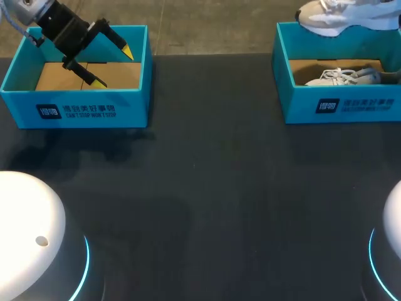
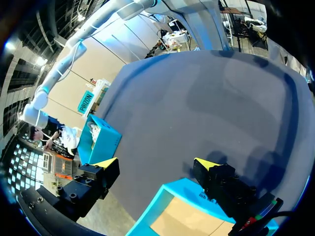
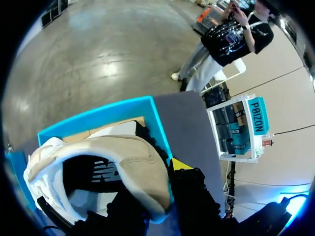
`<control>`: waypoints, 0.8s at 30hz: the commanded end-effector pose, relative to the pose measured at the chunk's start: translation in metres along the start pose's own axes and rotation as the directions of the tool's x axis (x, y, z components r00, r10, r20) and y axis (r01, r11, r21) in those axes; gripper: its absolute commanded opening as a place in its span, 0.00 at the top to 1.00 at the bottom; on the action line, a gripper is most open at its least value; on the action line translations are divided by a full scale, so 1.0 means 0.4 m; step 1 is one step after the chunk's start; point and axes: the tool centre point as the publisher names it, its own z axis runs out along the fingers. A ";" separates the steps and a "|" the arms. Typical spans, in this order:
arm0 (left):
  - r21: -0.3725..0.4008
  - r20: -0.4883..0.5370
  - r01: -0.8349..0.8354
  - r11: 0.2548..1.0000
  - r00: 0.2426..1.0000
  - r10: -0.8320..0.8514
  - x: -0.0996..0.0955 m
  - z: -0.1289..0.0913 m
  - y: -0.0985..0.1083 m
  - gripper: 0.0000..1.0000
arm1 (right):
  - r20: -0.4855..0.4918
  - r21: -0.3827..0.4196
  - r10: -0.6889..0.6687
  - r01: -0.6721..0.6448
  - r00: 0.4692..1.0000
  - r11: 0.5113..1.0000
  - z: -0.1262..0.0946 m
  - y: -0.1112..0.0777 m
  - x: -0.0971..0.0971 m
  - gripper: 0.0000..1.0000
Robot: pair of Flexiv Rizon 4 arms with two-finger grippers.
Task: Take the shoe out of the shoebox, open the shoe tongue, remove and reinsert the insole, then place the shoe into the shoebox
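Left pincer (image 1: 114, 68): fingers stood wide apart, gripping nothing, above left shoebox (image 1: 135, 103), teal, cardboard floor bare, on dark bench (image 1: 213, 188). Right pincer (image 3: 147, 189): closed on beige sneaker (image 3: 133, 157), held over far wall of right shoebox (image 1: 301, 103); white sneaker (image 1: 343, 76) lay inside.

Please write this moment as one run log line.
left gripper: open, over empty shoebox | right gripper: shut on sneaker, held above other shoebox | second sneaker: lying in that box
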 end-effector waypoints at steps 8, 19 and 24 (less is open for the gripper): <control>-0.003 -0.004 0.000 1.000 1.000 0.000 -0.001 -0.001 -0.002 0.00 | -0.001 -0.017 0.053 -0.053 0.999 0.998 0.077 -0.042 0.023 1.00; -0.003 -0.004 0.000 1.000 1.000 0.000 -0.001 -0.001 -0.002 0.00 | 0.001 -0.064 0.127 -0.127 0.992 0.990 0.130 -0.048 0.028 1.00; -0.003 -0.004 0.000 1.000 1.000 0.000 -0.001 -0.001 -0.002 0.00 | 0.022 -0.066 0.122 -0.120 0.992 0.991 0.154 -0.053 0.031 1.00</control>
